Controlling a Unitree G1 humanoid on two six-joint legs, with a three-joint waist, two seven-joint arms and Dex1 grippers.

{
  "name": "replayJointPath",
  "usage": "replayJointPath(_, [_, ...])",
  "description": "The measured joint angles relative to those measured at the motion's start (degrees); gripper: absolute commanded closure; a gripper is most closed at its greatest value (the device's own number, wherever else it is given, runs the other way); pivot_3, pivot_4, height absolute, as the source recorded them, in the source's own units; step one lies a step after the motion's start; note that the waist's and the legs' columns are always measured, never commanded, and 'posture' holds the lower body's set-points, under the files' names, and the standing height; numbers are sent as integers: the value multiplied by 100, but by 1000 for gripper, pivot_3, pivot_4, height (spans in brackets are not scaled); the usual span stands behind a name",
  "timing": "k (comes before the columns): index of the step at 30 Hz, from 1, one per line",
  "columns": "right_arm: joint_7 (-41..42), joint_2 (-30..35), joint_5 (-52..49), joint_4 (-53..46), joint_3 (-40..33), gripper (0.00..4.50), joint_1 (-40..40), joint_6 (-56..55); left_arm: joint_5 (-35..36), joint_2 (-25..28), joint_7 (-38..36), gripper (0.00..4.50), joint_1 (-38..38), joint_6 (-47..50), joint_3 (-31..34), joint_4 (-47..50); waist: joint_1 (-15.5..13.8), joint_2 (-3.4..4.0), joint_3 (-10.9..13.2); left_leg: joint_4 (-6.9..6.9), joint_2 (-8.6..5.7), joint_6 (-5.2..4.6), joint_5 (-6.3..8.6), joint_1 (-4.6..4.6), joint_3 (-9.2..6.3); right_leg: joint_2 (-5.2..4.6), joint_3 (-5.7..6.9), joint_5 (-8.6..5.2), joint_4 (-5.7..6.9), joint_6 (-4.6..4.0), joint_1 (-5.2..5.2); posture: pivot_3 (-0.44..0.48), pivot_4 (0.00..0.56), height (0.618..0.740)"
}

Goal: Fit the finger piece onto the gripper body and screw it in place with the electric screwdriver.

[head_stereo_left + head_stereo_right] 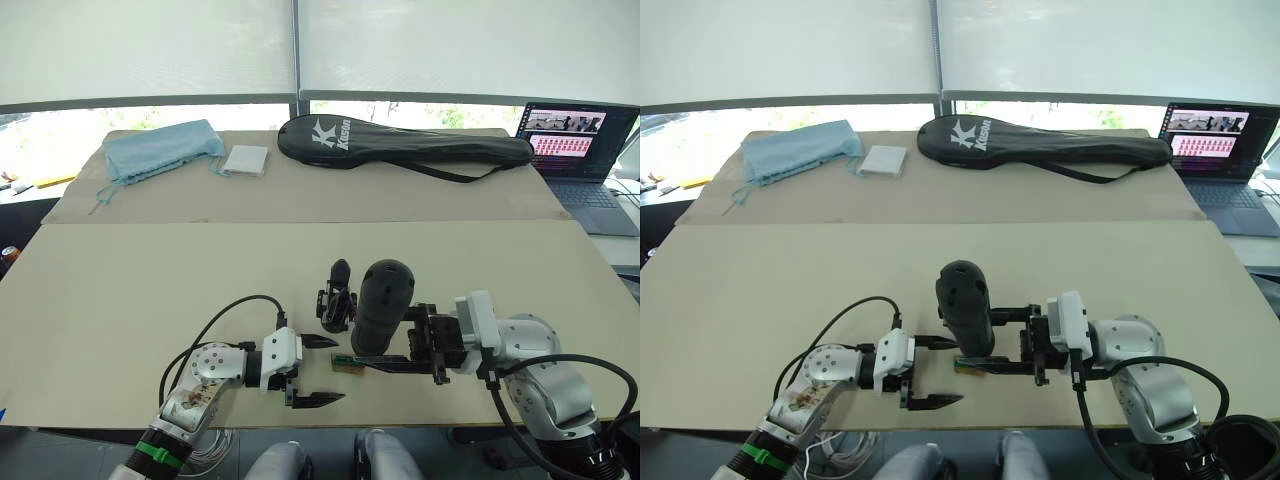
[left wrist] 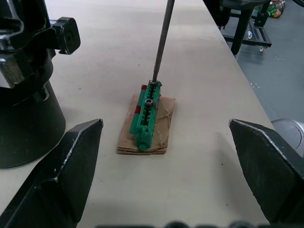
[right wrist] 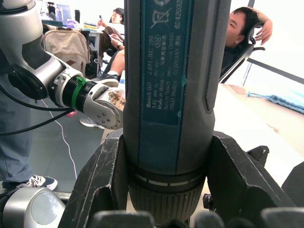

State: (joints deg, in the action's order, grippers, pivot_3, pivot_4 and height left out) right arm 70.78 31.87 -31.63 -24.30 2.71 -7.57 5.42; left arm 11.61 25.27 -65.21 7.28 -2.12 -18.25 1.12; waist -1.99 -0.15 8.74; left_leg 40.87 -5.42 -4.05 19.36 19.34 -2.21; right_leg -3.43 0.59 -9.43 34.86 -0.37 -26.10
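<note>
the right gripper (image 1: 392,352) has its fingers clamped around the electric screwdriver (image 1: 383,302), held upright at the near middle of the bench (image 1: 150,270); the right wrist view shows the fingers (image 3: 102,183) pressed on both sides of its barrel. its thin metal bit (image 2: 162,40) reaches down to a small green block on brown cardboard (image 2: 147,118); the very tip is hard to make out. the left gripper (image 1: 318,370) rests just left of that block, fingers wide and empty. the gripper body (image 1: 337,297) stands just left of the screwdriver, partly hidden by it. i cannot tell where the finger piece is
</note>
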Motion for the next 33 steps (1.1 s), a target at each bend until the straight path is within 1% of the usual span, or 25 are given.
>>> replayJointPath(33, [-75, 12, 104, -1, 100, 2598, 0, -60, 1, -14, 39, 0, -6, -18, -6, -18, -11, 0, -3, -1, 0, 0, 0, -2, 0, 0, 0, 0, -1, 1, 3, 0, 150, 740])
